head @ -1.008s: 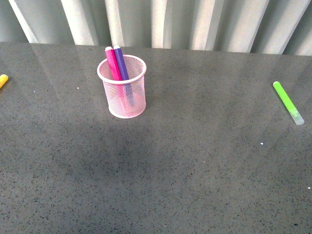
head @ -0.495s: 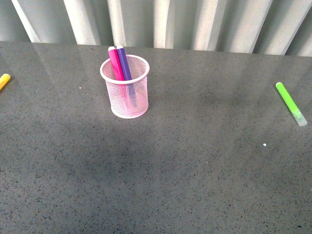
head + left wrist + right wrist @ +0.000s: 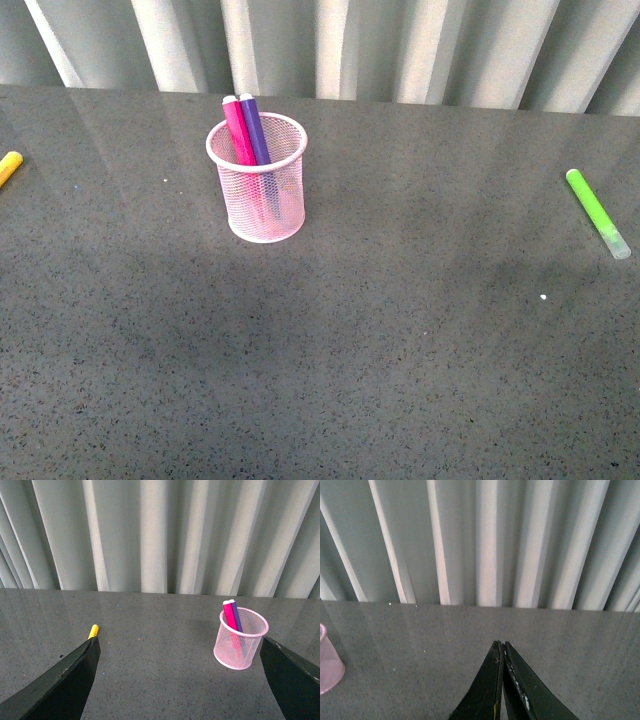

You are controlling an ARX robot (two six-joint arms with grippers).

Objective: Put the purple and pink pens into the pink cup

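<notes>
The pink pen [image 3: 237,128] and purple pen [image 3: 253,128] stand leaning in the pink cup [image 3: 264,200] on the bench [image 3: 400,330]. The left gripper [image 3: 177,680] has its fingers wide apart and empty; the right gripper [image 3: 502,680] has its fingers pressed together, holding nothing.

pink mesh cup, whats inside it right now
Two markers stand inside the pink mesh cup: a pink marker and a purple marker, side by side, leaning toward the back rim. Their lower halves show only dimly through the mesh; the tips at the bottom are hidden.

The front view looks down on the surface [image 3: 400,350], cup [image 3: 257,180] toward the back. The left wrist view sits low, facing the cup [image 3: 240,638]; the right wrist view catches its edge [image 3: 327,662].
</notes>
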